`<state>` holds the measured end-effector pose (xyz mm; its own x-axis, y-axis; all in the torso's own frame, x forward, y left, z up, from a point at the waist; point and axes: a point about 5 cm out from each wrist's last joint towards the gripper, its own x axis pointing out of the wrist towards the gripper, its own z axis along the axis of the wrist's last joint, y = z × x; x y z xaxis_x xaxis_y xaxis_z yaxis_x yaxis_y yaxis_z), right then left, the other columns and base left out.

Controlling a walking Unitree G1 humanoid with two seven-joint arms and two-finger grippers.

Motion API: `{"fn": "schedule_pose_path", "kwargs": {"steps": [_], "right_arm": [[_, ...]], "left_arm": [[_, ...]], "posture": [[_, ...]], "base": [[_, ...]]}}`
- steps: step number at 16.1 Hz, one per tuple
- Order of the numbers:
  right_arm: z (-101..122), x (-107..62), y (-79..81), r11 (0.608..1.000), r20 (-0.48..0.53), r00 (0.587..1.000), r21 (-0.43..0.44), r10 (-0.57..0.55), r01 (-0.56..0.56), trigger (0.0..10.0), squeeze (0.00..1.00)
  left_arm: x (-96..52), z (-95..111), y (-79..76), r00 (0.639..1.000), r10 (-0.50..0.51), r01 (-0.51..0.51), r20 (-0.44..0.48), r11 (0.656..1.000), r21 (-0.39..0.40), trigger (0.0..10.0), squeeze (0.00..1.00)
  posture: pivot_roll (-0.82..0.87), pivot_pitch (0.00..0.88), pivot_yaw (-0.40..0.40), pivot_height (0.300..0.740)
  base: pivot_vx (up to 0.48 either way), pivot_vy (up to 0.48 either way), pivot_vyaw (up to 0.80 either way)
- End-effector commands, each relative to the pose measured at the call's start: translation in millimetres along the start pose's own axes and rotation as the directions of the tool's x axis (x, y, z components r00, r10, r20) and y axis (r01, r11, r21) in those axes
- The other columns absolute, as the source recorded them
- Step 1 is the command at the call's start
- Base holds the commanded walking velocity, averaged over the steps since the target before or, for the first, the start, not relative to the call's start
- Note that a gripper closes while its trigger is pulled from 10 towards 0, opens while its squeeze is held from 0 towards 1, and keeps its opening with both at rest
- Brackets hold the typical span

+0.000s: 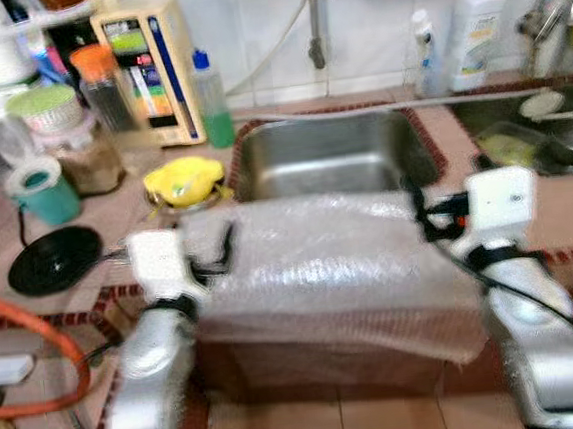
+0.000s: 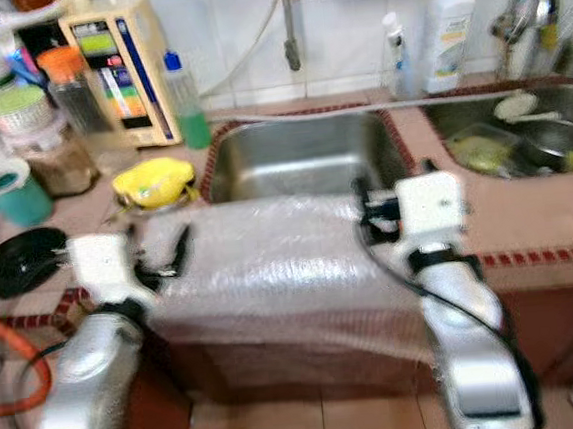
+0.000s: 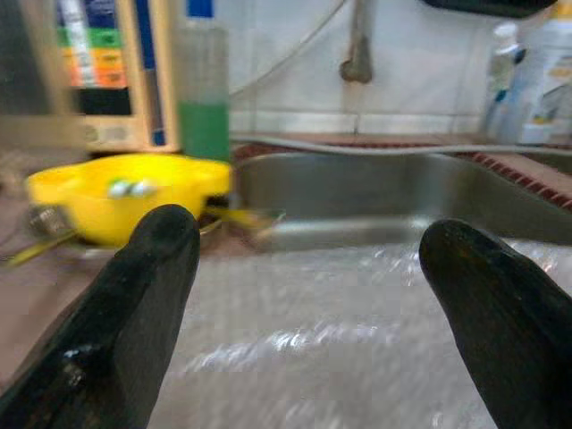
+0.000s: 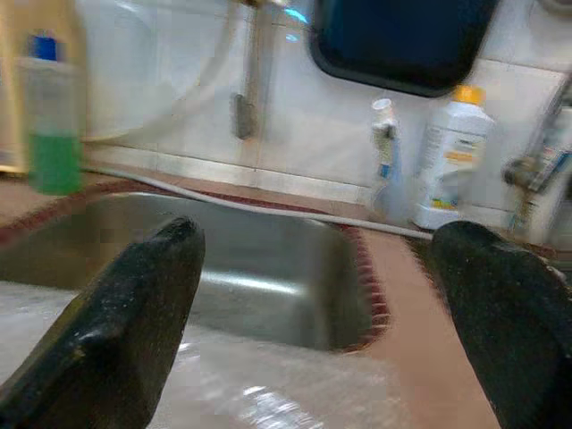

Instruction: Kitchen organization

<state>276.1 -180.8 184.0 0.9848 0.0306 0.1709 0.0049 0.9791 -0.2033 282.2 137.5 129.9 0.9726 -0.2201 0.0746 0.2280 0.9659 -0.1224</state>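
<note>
A sheet of clear bubble wrap [image 1: 342, 270] lies over the counter's front edge, just before the steel sink [image 1: 332, 155], and hangs down the cabinet front. My left gripper [image 1: 215, 259] is at the sheet's left edge, open, and its black fingers [image 3: 134, 304] are spread wide over the wrap. At the sheet's right edge my right gripper [image 1: 422, 218] is also open, fingers [image 4: 125, 313] apart and pointing toward the sink. Neither gripper holds anything. A yellow bowl-like thing [image 1: 183, 180] sits left of the sink.
A green soap bottle [image 1: 212, 100], jars, a teal cup [image 1: 42, 191] and a black lid [image 1: 55, 260] crowd the left counter. An orange hose [image 1: 37, 347] loops at the left edge. A white bottle [image 1: 476, 32] and a second sink [image 1: 551, 141] with dishes are at right.
</note>
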Motion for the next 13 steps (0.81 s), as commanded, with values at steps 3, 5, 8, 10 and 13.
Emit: {"fn": "schedule_pose_path", "kwargs": {"steps": [3,5,8,10,13], "right_arm": [[5.3,2.1,7.5,0.999,0.027,0.999,0.019,0.027,-0.028,10.0,0.0],[5.4,2.2,7.4,0.999,0.027,0.999,0.019,0.027,-0.028,10.0,0.0],[11.1,4.0,7.3,1.0,0.053,0.998,0.009,0.027,-0.028,10.0,0.0],[11.1,4.2,7.5,1.0,0.053,0.998,0.01,0.025,-0.026,10.0,0.0],[11.3,4.8,8.5,1.0,0.054,0.998,0.014,0.024,-0.025,10.0,0.0]], "left_arm": [[-1.4,5.4,13.1,0.999,0.048,-0.048,0.016,0.999,0.02,10.0,0.0],[-1.6,5.5,13.4,0.999,0.049,-0.05,0.019,0.999,0.022,10.0,0.0],[-0.6,5.9,12.3,0.999,0.043,-0.044,0.022,0.999,0.023,10.0,0.0],[-0.4,5.8,12.1,0.999,0.042,-0.042,0.022,0.999,0.024,10.0,0.0],[0.5,6.6,14.1,0.999,0.047,-0.048,0.024,0.998,0.027,10.0,0.0]], "posture": [[-0.01,0.005,0.065,0.74],[-0.01,0.005,0.064,0.74],[-0.02,0.007,0.065,0.74],[-0.02,0.006,0.065,0.74],[-0.02,0.009,0.069,0.74]], "base": [[0.262,0.0,0.0],[0.0,0.0,0.0],[0.0,-0.261,0.0],[0.0,-0.439,0.0],[0.0,-0.465,0.0]]}}
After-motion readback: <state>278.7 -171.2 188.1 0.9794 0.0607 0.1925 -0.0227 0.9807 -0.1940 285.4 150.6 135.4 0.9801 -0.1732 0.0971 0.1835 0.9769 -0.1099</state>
